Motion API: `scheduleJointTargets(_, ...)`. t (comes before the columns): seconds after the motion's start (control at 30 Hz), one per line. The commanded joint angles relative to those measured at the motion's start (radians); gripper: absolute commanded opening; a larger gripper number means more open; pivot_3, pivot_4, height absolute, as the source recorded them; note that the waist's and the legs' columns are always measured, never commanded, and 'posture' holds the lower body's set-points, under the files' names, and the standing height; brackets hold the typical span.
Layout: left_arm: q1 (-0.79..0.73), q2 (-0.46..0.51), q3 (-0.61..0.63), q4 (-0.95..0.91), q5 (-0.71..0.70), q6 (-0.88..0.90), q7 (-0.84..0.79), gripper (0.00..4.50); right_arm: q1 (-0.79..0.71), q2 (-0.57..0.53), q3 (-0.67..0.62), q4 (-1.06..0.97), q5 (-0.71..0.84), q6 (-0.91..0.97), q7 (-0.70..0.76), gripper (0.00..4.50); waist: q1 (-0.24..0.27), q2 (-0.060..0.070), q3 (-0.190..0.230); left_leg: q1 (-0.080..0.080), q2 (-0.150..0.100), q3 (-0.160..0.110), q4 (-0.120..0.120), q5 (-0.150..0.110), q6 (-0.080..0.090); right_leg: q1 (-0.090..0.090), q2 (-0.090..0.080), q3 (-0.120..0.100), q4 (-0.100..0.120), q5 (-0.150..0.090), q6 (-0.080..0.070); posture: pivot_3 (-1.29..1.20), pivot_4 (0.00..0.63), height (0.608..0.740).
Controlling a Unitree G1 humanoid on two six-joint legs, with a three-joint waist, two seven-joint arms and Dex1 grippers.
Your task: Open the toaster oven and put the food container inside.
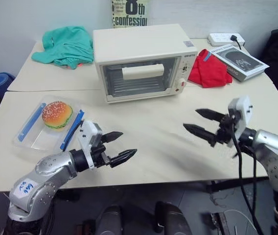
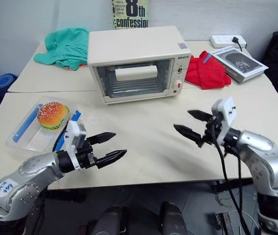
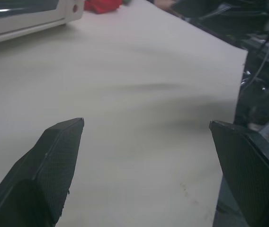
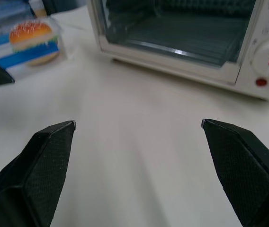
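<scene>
Cream-white toaster oven (image 1: 141, 61) sits at the far middle of my table (image 1: 158, 142), door shut | food container (image 1: 48, 125) with its burger near left, lid off | my left gripper (image 1: 120, 145) spread wide, empty, just right of it | my right gripper (image 1: 201, 123) wide too, hovering near right

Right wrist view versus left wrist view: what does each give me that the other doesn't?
Right wrist: the food container with its burger, the toaster oven's glass door, closed, and its knobs. Left wrist: the red cloth and the table's near edge. Both: a part of the toaster oven, bare tabletop, and an open pincer holding nothing.
</scene>
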Motion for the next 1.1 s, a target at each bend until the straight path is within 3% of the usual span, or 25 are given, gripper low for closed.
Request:
scheduleJointTargets(0.03,-0.072,0.028,0.089,-0.020,-0.158,0.037,-0.020,4.50,-0.084,0.023,0.030,0.045,-0.005,-0.007,-0.015,4.44,0.001,0.000,0.000,0.000,0.000,0.000,0.000,0.000,0.000,0.000,0.000,0.000,0.000,0.000,0.000,0.00,0.150,0.740)
scheduleJointTargets(0.27,-0.263,0.155,0.220,0.071,-0.350,0.083,-0.029,4.50,-0.376,0.124,0.177,0.364,-0.181,-0.134,-0.015,4.44,-0.008,0.000,0.000,0.000,-0.001,0.000,0.000,0.003,-0.003,0.000,0.000,0.000,0.001,0.000,0.000,0.00,0.150,0.740)
scheduleJointTargets(0.4,-0.329,0.237,0.205,0.130,-0.282,0.060,-0.073,4.50,-0.536,0.183,0.224,0.610,-0.271,-0.240,0.017,4.44,-0.020,0.000,0.000,-0.001,-0.001,0.000,-0.001,0.003,-0.004,0.000,0.000,0.000,0.003,0.000,0.001,0.00,0.150,0.740)
scheduleJointTargets(0.57,-0.374,0.255,0.188,0.157,-0.239,0.034,-0.077,4.50,-0.665,0.230,0.235,0.778,-0.328,-0.326,0.062,4.44,-0.027,0.000,0.000,-0.002,-0.001,0.001,-0.002,0.003,-0.004,0.000,0.000,0.000,0.001,0.001,0.001,0.00,0.150,0.740)
scheduleJointTargets(0.87,-0.328,0.242,0.159,0.132,-0.150,0.000,-0.055,4.50,-0.674,0.256,0.271,0.611,-0.319,-0.286,0.151,4.44,-0.030,0.000,0.000,-0.002,0.000,0.002,-0.003,0.003,-0.005,-0.002,0.000,0.000,0.001,0.001,0.001,0.00,0.150,0.740)
scheduleJointTargets(1.1,-0.461,0.207,0.157,0.213,-0.138,0.001,0.007,4.50,-0.613,0.266,0.293,0.388,-0.289,-0.165,0.169,4.44,-0.040,0.000,0.000,-0.003,0.001,0.003,-0.003,0.003,-0.006,-0.003,0.001,0.000,0.002,0.001,0.001,0.00,0.150,0.740)
